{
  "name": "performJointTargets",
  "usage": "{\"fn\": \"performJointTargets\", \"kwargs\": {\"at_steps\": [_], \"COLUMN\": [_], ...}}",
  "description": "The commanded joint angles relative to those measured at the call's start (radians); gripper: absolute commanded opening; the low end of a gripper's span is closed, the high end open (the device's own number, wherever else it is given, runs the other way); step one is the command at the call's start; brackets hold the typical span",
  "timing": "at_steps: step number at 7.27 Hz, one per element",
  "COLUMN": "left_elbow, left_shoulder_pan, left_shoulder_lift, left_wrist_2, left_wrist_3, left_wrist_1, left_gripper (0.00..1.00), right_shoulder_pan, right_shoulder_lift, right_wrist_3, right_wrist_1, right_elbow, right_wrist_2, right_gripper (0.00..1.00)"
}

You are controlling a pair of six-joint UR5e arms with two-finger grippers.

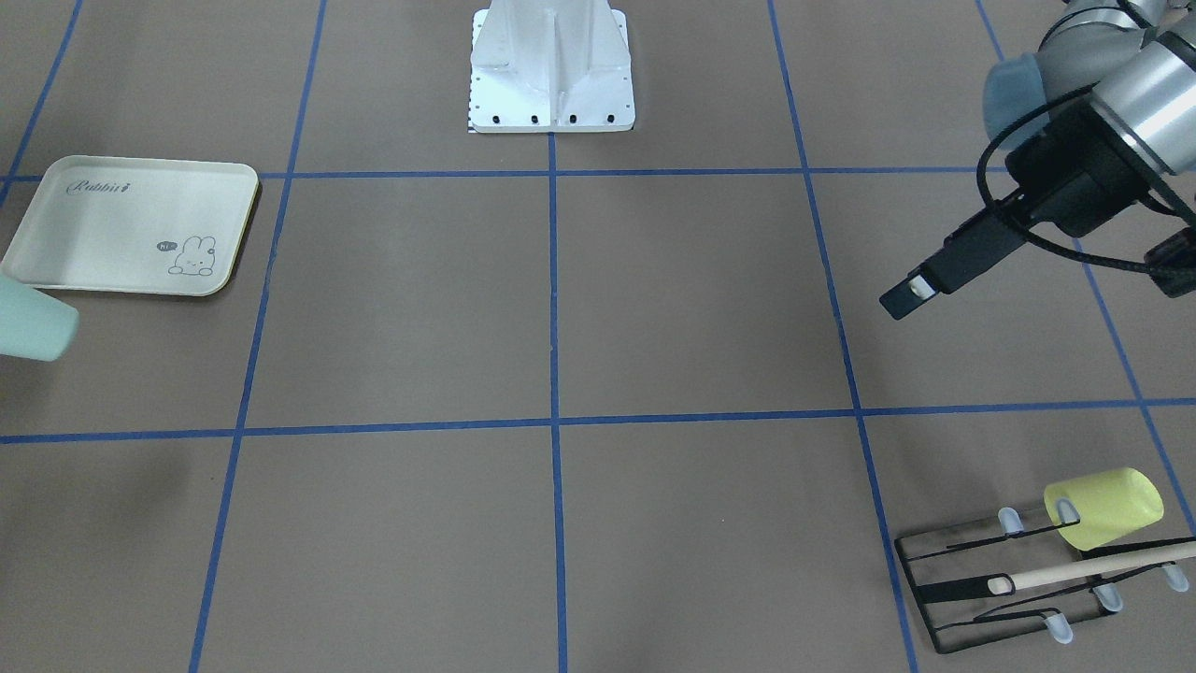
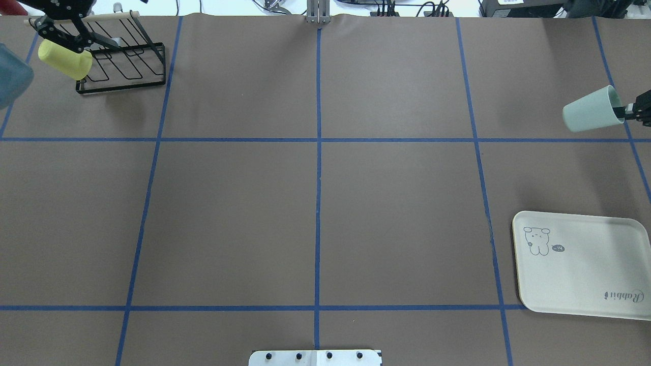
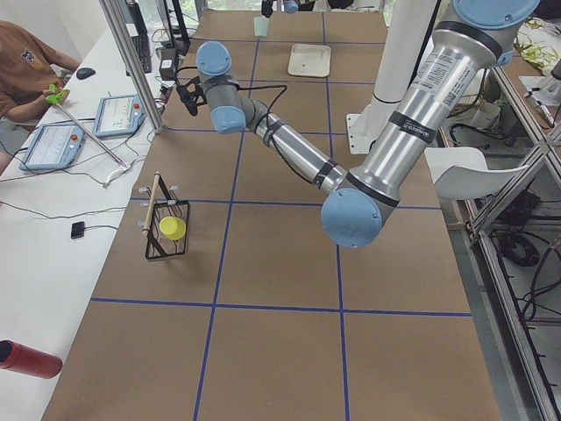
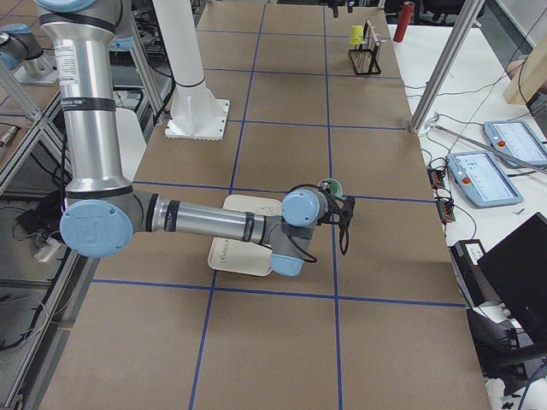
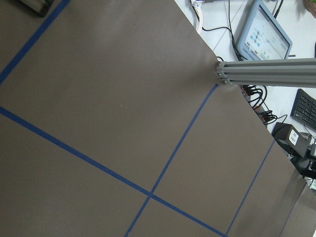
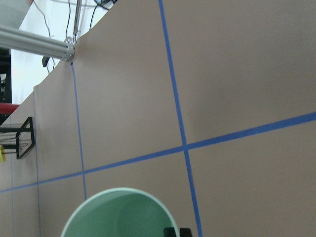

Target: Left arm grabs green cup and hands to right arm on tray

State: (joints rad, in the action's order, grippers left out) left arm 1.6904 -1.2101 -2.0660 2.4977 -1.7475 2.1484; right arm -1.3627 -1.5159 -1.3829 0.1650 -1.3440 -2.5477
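The right arm's fingers (image 2: 632, 109) pinch the rim of the green cup (image 2: 592, 110), held on its side above the worktop (image 2: 396, 213), base pointing inward, the tray (image 2: 585, 284) near on the robot's side, while the left arm (image 1: 1121, 112) hangs well apart, fingers wide open.

We find a robotics lab: a worktop (image 2: 229, 213) papered brown and gridded with blue tape (image 2: 318, 152), aluminium frame posts (image 4: 441, 67), teach pendants (image 4: 484, 178) on the bench (image 4: 487, 94) along its edge, an operator (image 3: 24, 60) there.

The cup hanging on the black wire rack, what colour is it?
The cup on the rack is pale yellow-green, clearest in the exterior front-facing view.
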Motion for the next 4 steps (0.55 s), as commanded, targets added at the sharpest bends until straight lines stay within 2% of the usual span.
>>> {"fn": "performJointTargets", "kwargs": {"at_steps": [1, 2, 3, 4], "left_elbow": [0.002, 0.002, 0.002, 0.008], "left_shoulder_pan": [-0.028, -0.042, -0.049, -0.055], "left_shoulder_lift": [0.061, 0.098, 0.11, 0.115], "left_wrist_2": [-0.008, -0.01, -0.035, -0.072], "left_wrist_3": [0.148, 0.243, 0.331, 0.414], "left_wrist_1": [-0.036, -0.047, -0.077, -0.137], "left_gripper": [1.0, 1.0, 1.0, 1.0], "right_shoulder_pan": [0.011, 0.017, 0.04, 0.057], "right_shoulder_lift": [-0.021, -0.021, -0.02, -0.02], "right_wrist_3": [0.349, 0.457, 0.587, 0.743], "right_wrist_1": [0.239, 0.33, 0.441, 0.628], "right_elbow": [-0.006, -0.012, -0.029, -0.106], "right_wrist_2": [0.046, 0.047, 0.09, 0.128], "right_gripper": [0.0, 0.0, 0.0, 0.0]}}
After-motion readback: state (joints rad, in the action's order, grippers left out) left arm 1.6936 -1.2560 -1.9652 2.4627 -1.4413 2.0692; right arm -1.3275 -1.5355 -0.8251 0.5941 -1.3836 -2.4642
